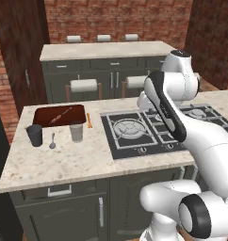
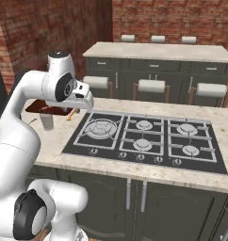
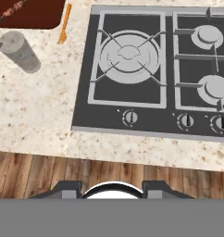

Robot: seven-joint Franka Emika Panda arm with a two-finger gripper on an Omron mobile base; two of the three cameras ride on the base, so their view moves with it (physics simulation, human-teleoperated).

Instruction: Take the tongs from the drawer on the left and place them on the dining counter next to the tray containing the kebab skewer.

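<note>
Two finger bases of the gripper (image 3: 112, 192) show; I cannot tell their spread. Tray (image 3: 40, 16) with skewer (image 3: 13, 10) lies far up-left, well apart.

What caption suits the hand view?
Looking down over the black gas hob, grey cup and orange fork on the dining counter.

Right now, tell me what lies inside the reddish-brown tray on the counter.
Inside the tray lies one kebab skewer, set diagonally with small brown pieces along it. In the right base view the arm hides most of the tray, so the left base view settles it.
</note>
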